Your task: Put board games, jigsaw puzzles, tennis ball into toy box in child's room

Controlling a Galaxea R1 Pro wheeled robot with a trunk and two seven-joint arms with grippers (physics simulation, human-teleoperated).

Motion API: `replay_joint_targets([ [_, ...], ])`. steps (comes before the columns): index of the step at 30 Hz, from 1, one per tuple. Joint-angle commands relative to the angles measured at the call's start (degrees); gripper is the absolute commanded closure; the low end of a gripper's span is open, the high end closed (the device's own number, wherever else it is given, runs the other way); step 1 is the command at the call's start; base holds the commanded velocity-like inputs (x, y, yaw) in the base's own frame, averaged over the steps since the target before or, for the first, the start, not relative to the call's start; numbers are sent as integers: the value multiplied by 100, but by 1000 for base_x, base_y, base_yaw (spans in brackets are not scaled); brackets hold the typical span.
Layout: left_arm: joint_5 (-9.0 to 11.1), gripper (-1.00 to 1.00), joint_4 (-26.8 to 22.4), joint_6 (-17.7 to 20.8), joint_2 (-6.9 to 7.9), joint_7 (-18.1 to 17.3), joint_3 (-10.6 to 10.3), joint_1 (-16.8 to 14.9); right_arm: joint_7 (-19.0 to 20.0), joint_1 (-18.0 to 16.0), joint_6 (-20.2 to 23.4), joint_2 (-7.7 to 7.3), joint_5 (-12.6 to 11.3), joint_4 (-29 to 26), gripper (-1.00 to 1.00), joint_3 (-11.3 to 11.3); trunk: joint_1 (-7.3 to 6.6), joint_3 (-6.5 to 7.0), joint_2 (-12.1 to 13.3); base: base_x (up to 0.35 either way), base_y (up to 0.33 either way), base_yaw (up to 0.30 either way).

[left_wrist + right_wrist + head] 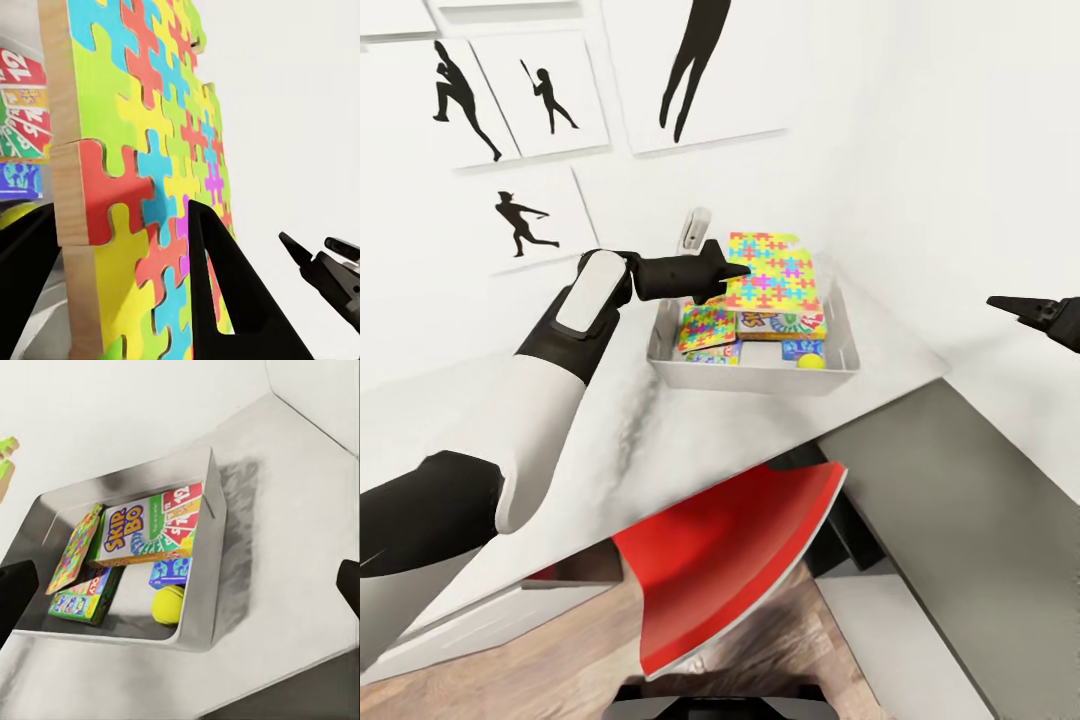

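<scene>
My left gripper [728, 278] is shut on the edge of a jigsaw puzzle [772, 266], a bright square of interlocking pieces [142, 172] held tilted above the toy box [750, 378]. In the grey tray lie the second puzzle [707, 327], the Skip-Bo box [785, 323], the small blue box [802, 349], the Monopoly box [82, 596] and the tennis ball [811, 362]. To the right of the box, off the table's [660, 440] edge, my right gripper [1005, 305] hangs open with nothing in it.
A red chair [730, 550] is tucked under the table's front. The lower dark-grey side cabinet [980, 500] lies to the right. A white wall with athlete posters [525, 215] stands close behind the box, beside a small white object [695, 228].
</scene>
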Motion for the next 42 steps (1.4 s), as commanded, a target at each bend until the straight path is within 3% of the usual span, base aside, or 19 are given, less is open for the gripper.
replay_joint_targets([
  [1, -25, 100, 2, 14, 0, -27, 1, -5, 48, -7, 27, -1, 49, 1, -100, -4, 3, -8, -10, 0, 0, -147],
  [2, -148, 100, 121, -12, 1, -169, 1, -32, 48, 3, 27, -1, 41, 1, -100, -4, 3, -8, -10, 0, 0, -154],
  [4, -148, 100, 121, -12, 1, -169, 1, -32, 48, 3, 27, -1, 41, 1, -100, -4, 3, -8, -10, 0, 0, -154],
  [10, -556, 100, 531, -138, 2, -581, 1, -187, 49, 41, 27, -1, 7, 1, -100, -4, 3, -8, -10, 0, 0, -98],
  [20, -826, 100, 799, -282, -35, -762, -15, -347, 49, 66, 27, -2, -19, 1, -100, -4, 3, -8, -10, 0, 0, -28],
  [42, -977, 100, 1652, -369, -6, -1143, 47, -546, 49, 139, 27, -4, -34, 1, -100, -4, 3, -25, -10, 0, 0, -2],
])
